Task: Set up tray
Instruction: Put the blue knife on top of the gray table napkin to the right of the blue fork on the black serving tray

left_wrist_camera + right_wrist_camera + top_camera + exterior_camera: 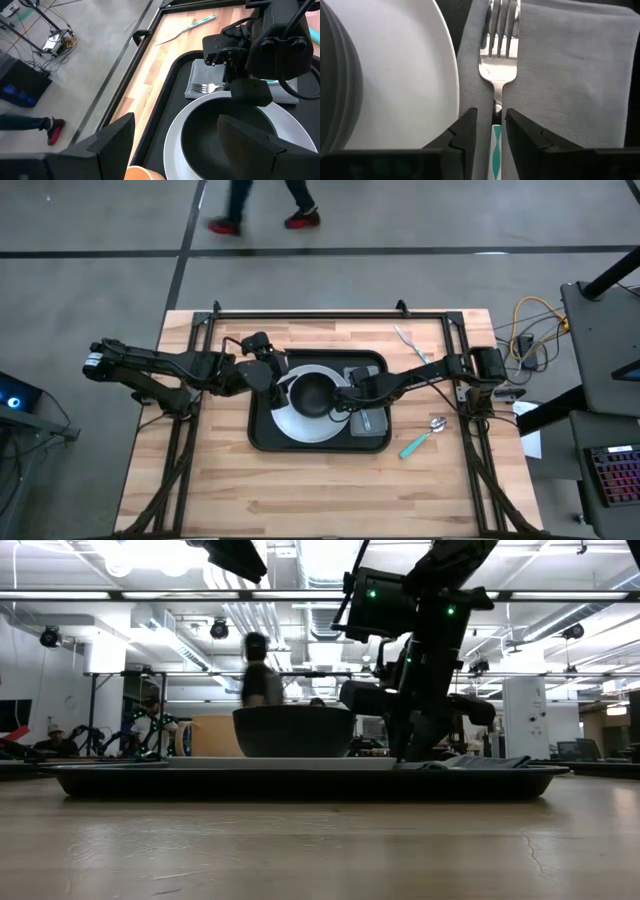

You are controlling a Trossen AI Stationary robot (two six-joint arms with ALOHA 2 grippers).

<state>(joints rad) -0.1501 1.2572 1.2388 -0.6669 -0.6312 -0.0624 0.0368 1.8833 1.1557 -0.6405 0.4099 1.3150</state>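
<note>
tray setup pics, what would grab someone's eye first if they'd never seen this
The black tray at the table's middle, with a dark bowl sitting on a white plate and both arms meeting over it. Beside the plate, the right gripper straddles the handle of a fork lying on a grey napkin, fingers slightly apart. The left gripper hovers open at the plate's other side.

I am working in what looks like a large robotics lab or workshop. Across the low view's top, exposed ceiling ducts (290, 615) and strip lights (150, 555) run overhead. Upper left in the high view, a person's red shoes (262, 222) cross a bare concrete floor (90, 280); cables (530, 330) trail at right.
</note>
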